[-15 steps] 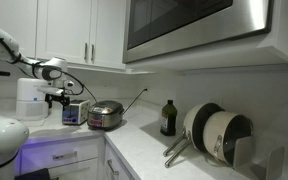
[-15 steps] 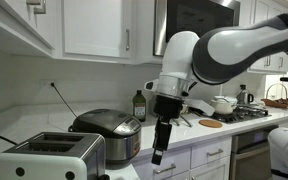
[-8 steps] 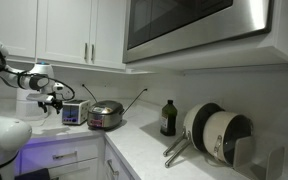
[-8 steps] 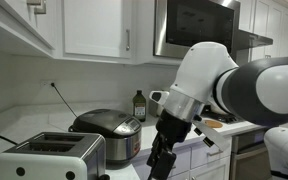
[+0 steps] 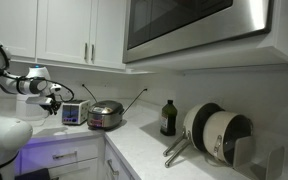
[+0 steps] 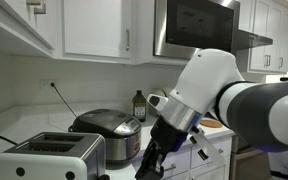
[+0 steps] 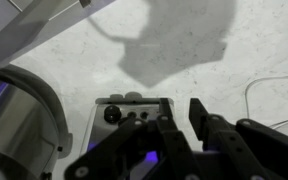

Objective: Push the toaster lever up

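Observation:
The toaster (image 5: pixel 73 114) is a small silver box on the white counter, next to the round steel pot (image 5: pixel 106 115). It stands nearest the camera in an exterior view (image 6: pixel 49 157). In the wrist view its dark end face (image 7: pixel 134 112) carries a round knob (image 7: pixel 111 114) and small buttons; I cannot make out the lever. My gripper (image 7: pixel 181 103) hangs in front of that end face, its left finger (image 7: pixel 167 112) overlapping the toaster's right edge. The jaws stand a narrow gap apart with nothing between them. In both exterior views the gripper (image 5: pixel 52 100) (image 6: pixel 149 168) is beside the toaster, apart from it.
The lidded pot (image 6: pixel 106 135) sits just behind the toaster. A dark bottle (image 5: pixel 168 118) and pans in a rack (image 5: pixel 216 133) stand farther along the counter. The steel pot (image 7: pixel 14 120) with purple light fills the wrist view's left. Cabinets and a microwave (image 5: pixel 194 25) hang overhead.
The arm has swung down and toward the toaster's end face. The jaws have closed from wide apart to a narrow gap.

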`<state>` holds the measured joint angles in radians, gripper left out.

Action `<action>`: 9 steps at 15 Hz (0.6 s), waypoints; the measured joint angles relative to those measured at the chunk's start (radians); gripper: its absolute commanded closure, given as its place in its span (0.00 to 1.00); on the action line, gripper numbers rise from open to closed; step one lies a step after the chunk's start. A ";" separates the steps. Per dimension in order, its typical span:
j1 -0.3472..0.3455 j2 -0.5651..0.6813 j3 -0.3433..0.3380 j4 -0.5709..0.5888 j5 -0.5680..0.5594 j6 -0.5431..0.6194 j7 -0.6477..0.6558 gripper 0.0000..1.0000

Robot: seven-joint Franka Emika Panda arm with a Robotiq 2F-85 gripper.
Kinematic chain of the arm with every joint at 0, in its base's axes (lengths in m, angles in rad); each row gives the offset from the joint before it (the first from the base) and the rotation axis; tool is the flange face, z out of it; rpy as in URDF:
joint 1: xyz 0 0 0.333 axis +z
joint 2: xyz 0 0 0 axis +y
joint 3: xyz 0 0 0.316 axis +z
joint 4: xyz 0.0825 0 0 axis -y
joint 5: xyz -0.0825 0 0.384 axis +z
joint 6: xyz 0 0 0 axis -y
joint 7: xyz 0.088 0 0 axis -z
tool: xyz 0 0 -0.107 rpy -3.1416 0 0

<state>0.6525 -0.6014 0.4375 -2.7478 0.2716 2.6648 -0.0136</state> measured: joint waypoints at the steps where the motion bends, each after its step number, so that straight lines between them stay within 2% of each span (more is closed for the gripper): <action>1: -0.002 0.022 0.000 0.001 -0.018 0.027 0.007 1.00; 9: -0.071 0.243 0.004 0.071 -0.167 0.164 0.061 1.00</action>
<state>0.5814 -0.3583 0.4414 -2.6766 0.1045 2.8288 0.0470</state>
